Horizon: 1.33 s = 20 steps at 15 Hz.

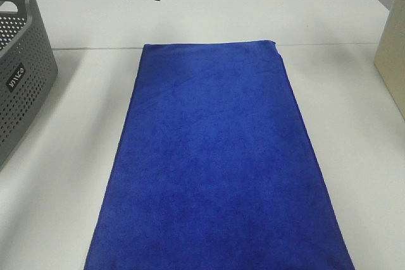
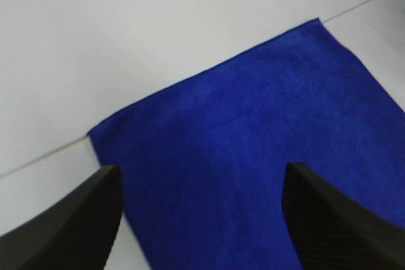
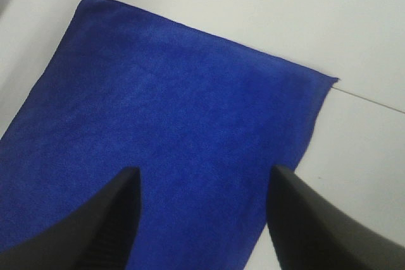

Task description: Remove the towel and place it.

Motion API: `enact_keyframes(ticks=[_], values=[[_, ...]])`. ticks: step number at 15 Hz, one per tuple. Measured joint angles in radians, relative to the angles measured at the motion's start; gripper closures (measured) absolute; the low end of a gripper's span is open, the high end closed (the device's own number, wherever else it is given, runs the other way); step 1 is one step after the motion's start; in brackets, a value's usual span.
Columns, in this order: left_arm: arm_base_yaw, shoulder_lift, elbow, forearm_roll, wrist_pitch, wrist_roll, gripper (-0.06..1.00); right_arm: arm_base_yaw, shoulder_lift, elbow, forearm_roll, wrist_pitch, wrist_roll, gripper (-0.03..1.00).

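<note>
Here one towel (image 1: 215, 162) lies flat on the white desk (image 1: 354, 137), grey basket (image 1: 19, 67) just left of it. Left claw (image 2: 202, 219) and right claw (image 3: 202, 219) both hang above its far end, fingers spread wide, holding nothing. Basket label's white writing unreadable. One basket, two claws.

Blue towel (image 1: 215, 162) flat beside grey basket (image 1: 22, 67)

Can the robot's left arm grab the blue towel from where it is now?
Probably yes. The left gripper is open above the towel, near its far edge, with nothing lying between them or on top of it.
</note>
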Motion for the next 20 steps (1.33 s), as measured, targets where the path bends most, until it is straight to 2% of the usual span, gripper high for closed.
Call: enact_keyframes(ticks=[1, 2, 5, 6, 7, 9, 12, 13, 15, 18, 20], values=[[0.0, -0.041, 0.0, 0.113, 0.091, -0.105, 0.29, 0.0, -0.019, 0.0, -0.018, 0.003, 0.025, 0.37], [0.0, -0.065, 0.0, 0.159, 0.127, -0.149, 0.29, 0.0, -0.067, 0.0, -0.062, 0.009, 0.088, 0.37], [0.004, -0.175, -0.001, 0.489, 0.368, -0.436, 0.29, 0.0, -0.205, 0.0, -0.248, 0.013, 0.255, 0.37], [0.02, -0.205, -0.001, 0.573, 0.434, -0.497, 0.29, 0.0, -0.25, 0.005, -0.305, 0.015, 0.293, 0.37], [0.043, -0.234, -0.001, 0.616, 0.464, -0.522, 0.29, 0.0, -0.293, 0.029, -0.351, 0.016, 0.314, 0.37], [0.112, -0.272, -0.001, 0.624, 0.474, -0.53, 0.29, 0.0, -0.386, 0.129, -0.425, 0.016, 0.323, 0.37], [0.199, -0.354, 0.06, 0.53, 0.477, -0.486, 0.29, 0.0, -0.557, 0.358, -0.45, 0.016, 0.323, 0.37], [0.236, -0.465, 0.191, 0.513, 0.476, -0.472, 0.29, 0.0, -0.711, 0.572, -0.453, 0.016, 0.323, 0.37], [0.285, -0.616, 0.384, 0.513, 0.476, -0.468, 0.29, 0.0, -0.907, 0.783, -0.482, 0.016, 0.322, 0.37], [0.343, -0.817, 0.607, 0.514, 0.469, -0.468, 0.29, 0.0, -1.17, 1.029, -0.489, 0.017, 0.326, 0.37], [0.362, -1.005, 0.763, 0.518, 0.422, -0.468, 0.29, 0.0, -1.36, 1.178, -0.486, 0.018, 0.344, 0.37]])
